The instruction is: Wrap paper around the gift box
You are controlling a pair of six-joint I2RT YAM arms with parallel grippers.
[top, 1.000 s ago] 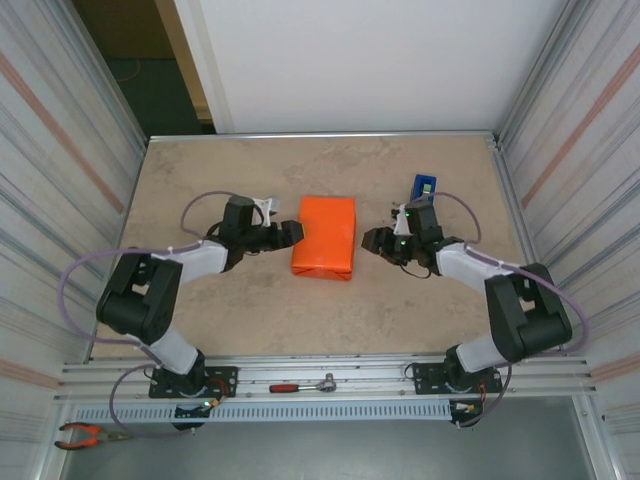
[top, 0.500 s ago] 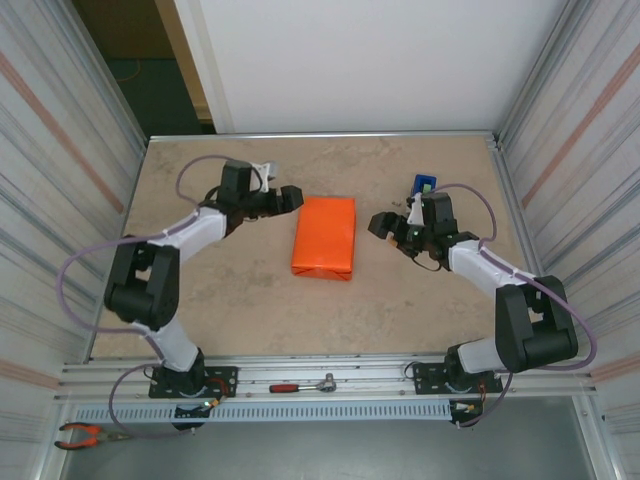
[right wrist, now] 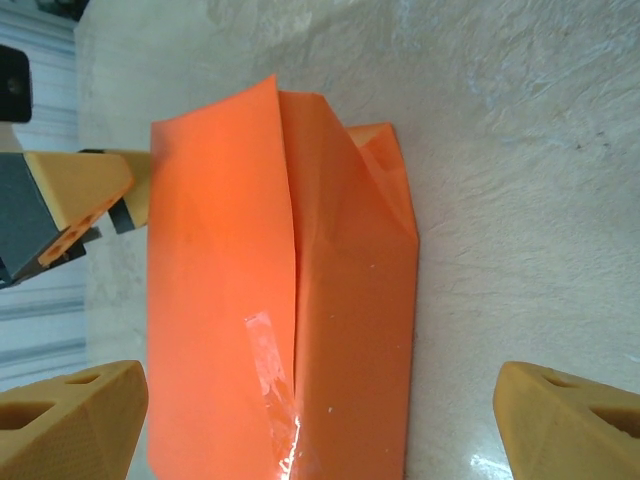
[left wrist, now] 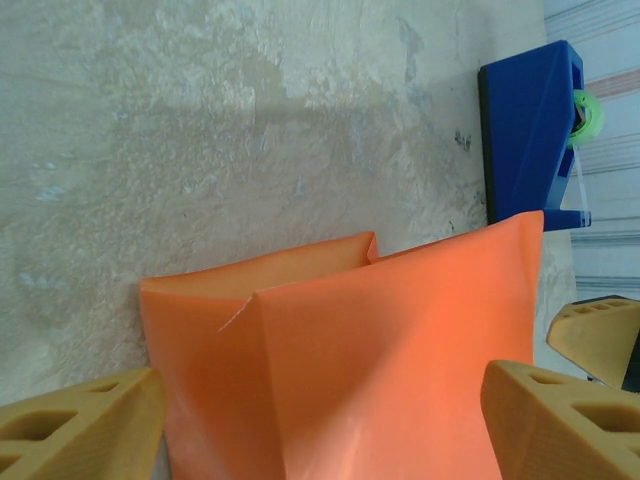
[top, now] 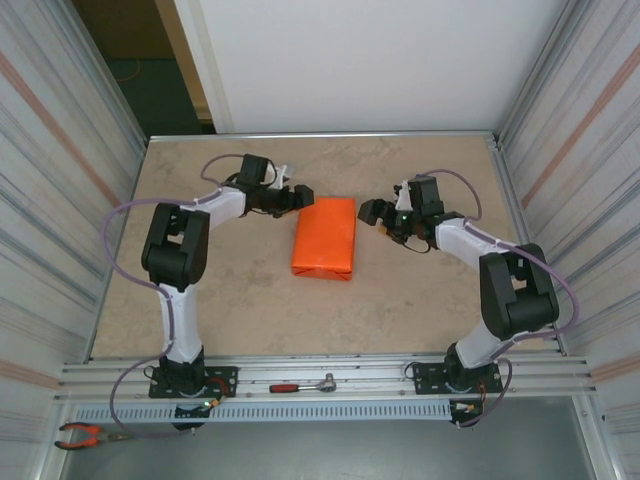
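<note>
- Top external: orange paper (top: 324, 238) around gift box, mid-table, far end unfolded.
- Left gripper (top: 298, 197), right gripper (top: 372, 212): both spread, empty, flanking that end.
- Judged step: end closure; next needs 2 side flaps creased inward.

Bright, even overhead light; faint sheen on the paper (right wrist: 220, 250).
</note>
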